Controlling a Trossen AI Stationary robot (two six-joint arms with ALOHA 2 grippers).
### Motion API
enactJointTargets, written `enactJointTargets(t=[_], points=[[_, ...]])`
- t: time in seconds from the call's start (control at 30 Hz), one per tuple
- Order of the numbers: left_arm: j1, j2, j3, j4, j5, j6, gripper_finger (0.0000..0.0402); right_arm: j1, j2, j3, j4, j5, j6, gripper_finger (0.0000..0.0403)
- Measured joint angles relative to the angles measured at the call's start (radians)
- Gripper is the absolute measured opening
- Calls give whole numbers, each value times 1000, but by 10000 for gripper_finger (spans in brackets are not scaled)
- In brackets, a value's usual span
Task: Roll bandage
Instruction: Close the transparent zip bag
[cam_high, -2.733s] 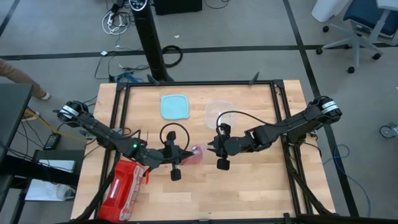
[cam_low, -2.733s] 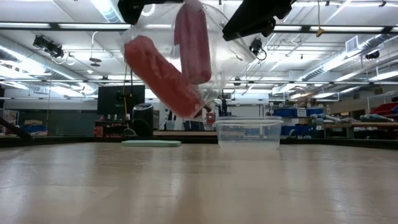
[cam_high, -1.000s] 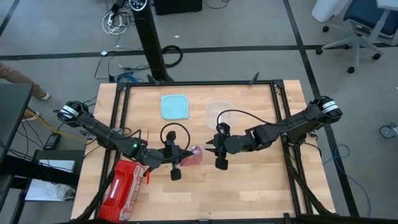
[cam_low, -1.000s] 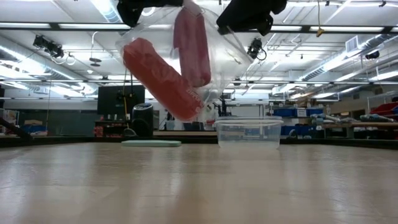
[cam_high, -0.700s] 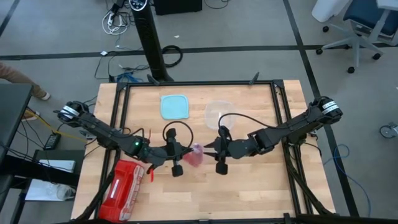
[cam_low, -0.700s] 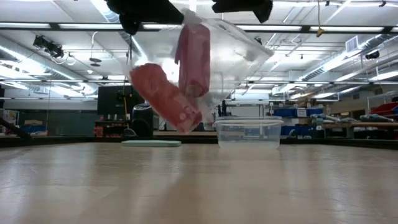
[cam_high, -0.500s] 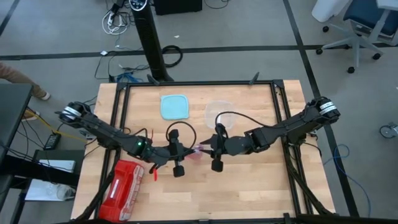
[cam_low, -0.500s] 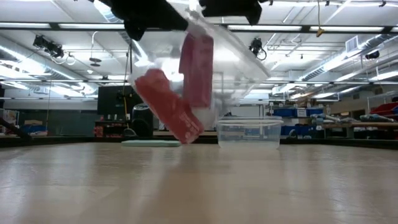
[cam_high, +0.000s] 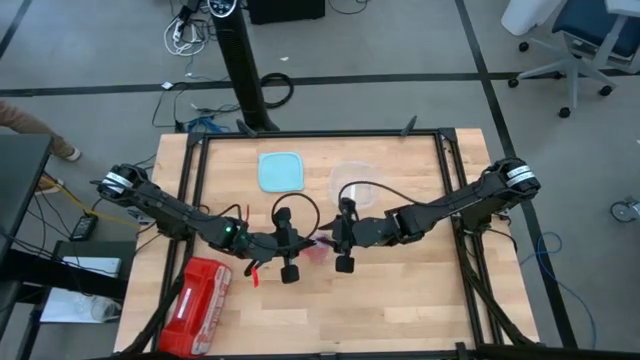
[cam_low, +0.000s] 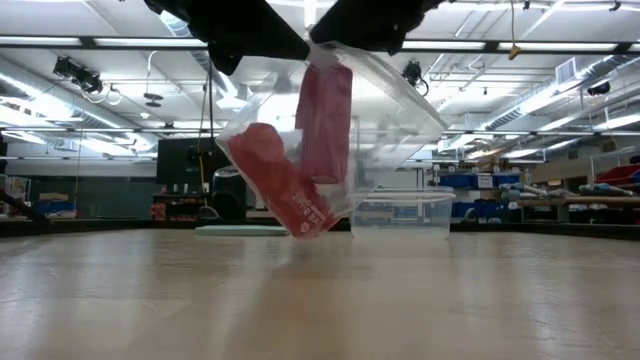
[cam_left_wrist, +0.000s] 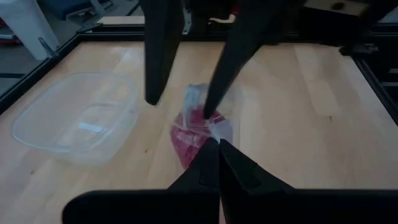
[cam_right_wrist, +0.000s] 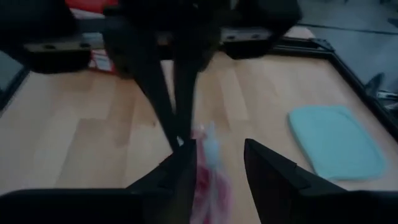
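Your bandage (cam_low: 322, 120) is already rolled and hangs in a clear bag (cam_low: 400, 110) above the surface (cam_high: 400, 310) at frame centre, the left hand (cam_high: 308, 246) pinched shut on the bag, the right hand (cam_high: 322, 238) parted beside it, so only packing remains.

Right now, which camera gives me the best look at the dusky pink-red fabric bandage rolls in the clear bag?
The low view: both dusky pink-red bandage rolls show side-on inside the clear plastic bag, hanging above the table. The high view shows only a pink speck between the grippers. The left wrist view shows them from above, partly behind fingers; the right wrist view is blurred.
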Motion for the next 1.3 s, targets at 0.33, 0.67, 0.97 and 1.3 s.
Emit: enactJointTargets(t=[0.33, 0.67, 0.97, 1.3], points=[[-1, 0, 0, 12, 15, -1, 0, 3, 9, 0, 23, -7, -17, 93], [-2, 0, 0, 0, 15, -1, 0, 5, 9, 0, 2, -14, -35, 16], [-2, 0, 0, 1, -27, -12, 8, 7, 8, 0, -5, -14, -26, 29], [0, 0, 0, -2, -53, -60, 99, 18, 7, 0, -44, -22, -25, 27]])
